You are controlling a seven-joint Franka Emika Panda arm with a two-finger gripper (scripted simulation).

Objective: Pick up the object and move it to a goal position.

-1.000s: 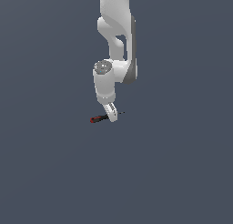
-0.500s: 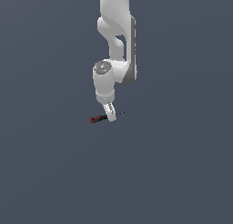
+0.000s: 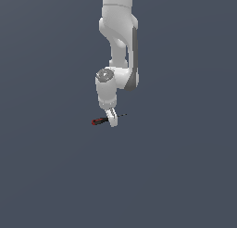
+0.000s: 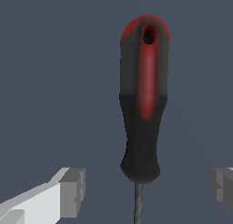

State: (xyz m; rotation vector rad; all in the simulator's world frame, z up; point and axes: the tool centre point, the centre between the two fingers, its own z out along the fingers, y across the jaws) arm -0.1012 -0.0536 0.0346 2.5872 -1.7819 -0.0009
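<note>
The object is a small screwdriver with a red-and-black handle (image 3: pixel 98 121) and a thin dark shaft, lying on the grey floor. In the wrist view its handle (image 4: pixel 143 100) fills the middle and the shaft runs out between the fingers. My white gripper (image 3: pixel 112 121) is low over the tool, at the junction of handle and shaft. In the wrist view the gripper (image 4: pixel 148 191) is open, with one fingertip (image 4: pixel 73 191) on each side of the shaft and clear gaps to both. I cannot tell whether the fingertips touch the floor.
The plain grey floor (image 3: pixel 176 176) spreads all around the tool. The white arm (image 3: pixel 118 41) rises straight above the gripper. No other objects show, and no goal marker shows.
The gripper has come down slightly toward the screwdriver. The screwdriver has not moved.
</note>
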